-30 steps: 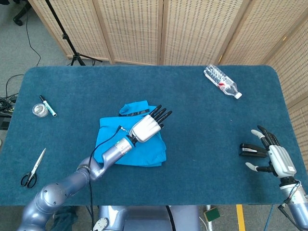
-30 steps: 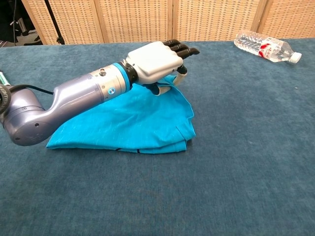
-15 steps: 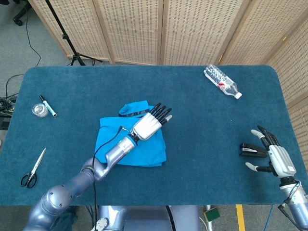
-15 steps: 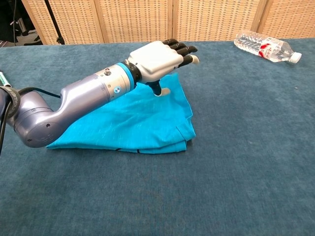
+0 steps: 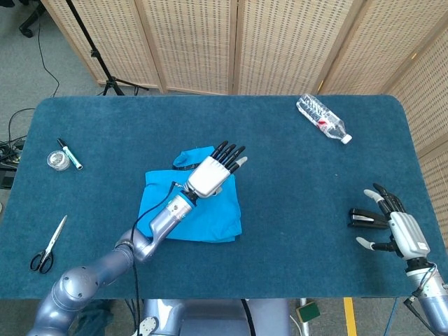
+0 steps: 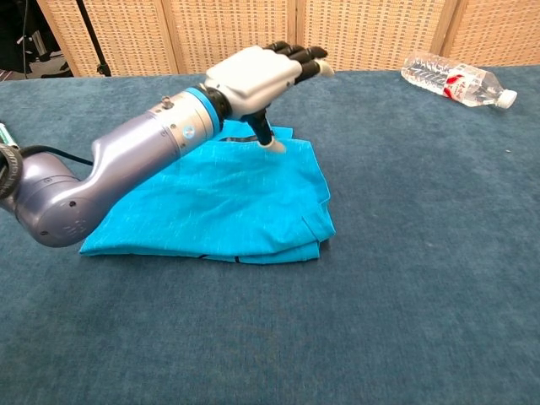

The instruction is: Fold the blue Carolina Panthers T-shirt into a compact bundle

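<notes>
The blue T-shirt [image 5: 210,217] [image 6: 228,207] lies folded into a rough square on the middle of the table, a collar flap sticking out at its far edge. My left hand [image 5: 209,172] [image 6: 258,75] hovers above its far right part, fingers stretched out and apart, holding nothing; only the thumb tip comes near the cloth. My right hand [image 5: 397,225] is at the table's right front corner with fingers spread, just beside a black stapler [image 5: 365,219]; whether it touches it is unclear. The chest view does not show the right hand.
A plastic water bottle [image 5: 323,119] [image 6: 456,81] lies at the far right. On the left side are a marker [image 5: 69,153], a small round lid [image 5: 59,160] and scissors [image 5: 48,245]. Wicker screens stand behind the blue table [image 5: 294,182].
My left hand has lifted off the shirt and swung a little left and away from me. The shirt and the right hand have stayed put.
</notes>
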{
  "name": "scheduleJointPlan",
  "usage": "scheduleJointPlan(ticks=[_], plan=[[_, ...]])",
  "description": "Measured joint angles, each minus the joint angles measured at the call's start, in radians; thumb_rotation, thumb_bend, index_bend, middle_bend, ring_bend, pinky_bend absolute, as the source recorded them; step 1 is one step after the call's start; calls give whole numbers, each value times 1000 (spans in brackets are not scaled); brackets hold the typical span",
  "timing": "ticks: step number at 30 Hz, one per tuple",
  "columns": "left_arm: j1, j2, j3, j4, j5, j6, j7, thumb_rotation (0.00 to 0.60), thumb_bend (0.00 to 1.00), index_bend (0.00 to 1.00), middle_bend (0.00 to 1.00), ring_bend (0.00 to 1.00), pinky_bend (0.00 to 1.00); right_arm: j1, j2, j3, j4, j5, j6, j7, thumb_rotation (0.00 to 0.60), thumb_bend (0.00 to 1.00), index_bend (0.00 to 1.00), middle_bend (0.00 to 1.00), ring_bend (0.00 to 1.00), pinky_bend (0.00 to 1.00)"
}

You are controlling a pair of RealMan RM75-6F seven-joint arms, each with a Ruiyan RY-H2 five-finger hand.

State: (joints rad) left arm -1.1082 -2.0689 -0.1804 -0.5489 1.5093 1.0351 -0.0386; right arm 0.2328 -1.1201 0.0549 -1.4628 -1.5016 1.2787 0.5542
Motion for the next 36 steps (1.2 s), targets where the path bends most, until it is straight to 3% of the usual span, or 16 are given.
scheduleJointPlan(ticks=[6,9,16,19,25,31,36], plan=[[53,93,-19,-143,-31,35,-11,600,0,0,0,0,0,-3,3,1,-4,-6,15,0,600,0,120,10,0,0],[108,192,-20,-280,-49,60,-8,600,0,0,0,0,0,-9,7,1,-16,-14,32,-8,600,0,120,10,0,0],[288,526,6,-717,-105,119,34,600,0,0,0,0,0,-20,15,-1,-41,-30,66,-33,600,0,120,10,0,0],[391,664,33,-839,-124,162,37,600,0,0,0,0,0,-26,19,1,-47,-34,81,-40,600,0,120,10,0,0],[590,787,114,-926,-146,286,16,600,0,0,0,0,0,-41,15,15,-43,-30,130,-102,600,0,118,4,0,0],[767,818,186,-938,-160,425,5,600,0,0,0,0,0,-71,-12,41,-38,-15,223,-287,600,0,48,0,0,0],[853,817,195,-915,-200,466,-14,600,0,0,0,0,0,-102,-20,59,-67,-7,286,-365,600,0,42,0,0,0]])
